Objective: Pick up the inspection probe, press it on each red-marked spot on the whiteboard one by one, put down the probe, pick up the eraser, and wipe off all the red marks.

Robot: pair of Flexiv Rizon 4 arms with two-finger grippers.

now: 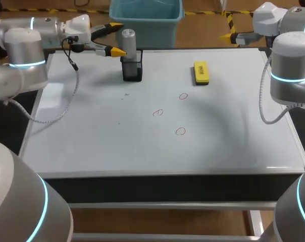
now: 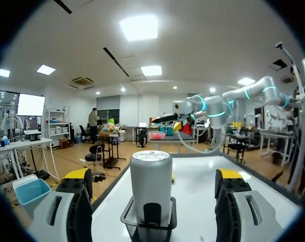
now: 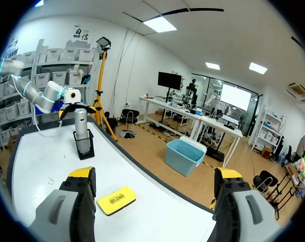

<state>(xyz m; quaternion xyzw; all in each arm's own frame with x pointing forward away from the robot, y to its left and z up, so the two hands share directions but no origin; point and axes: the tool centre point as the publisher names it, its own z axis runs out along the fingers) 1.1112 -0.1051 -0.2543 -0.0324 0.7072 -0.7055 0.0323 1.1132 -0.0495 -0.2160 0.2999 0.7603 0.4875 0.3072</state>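
The grey cylindrical probe stands upright in a black mesh holder at the back of the whiteboard. My left gripper is open with its fingers on either side of the probe's top, not touching it. The yellow eraser lies flat at the back right. Three small red circles are drawn mid-board. My right gripper hangs open and empty past the board's far right corner; in its view the eraser lies beneath it and the probe beyond.
The left arm's cable loops down over the board's left part. Only the holder and the eraser stand on the board.
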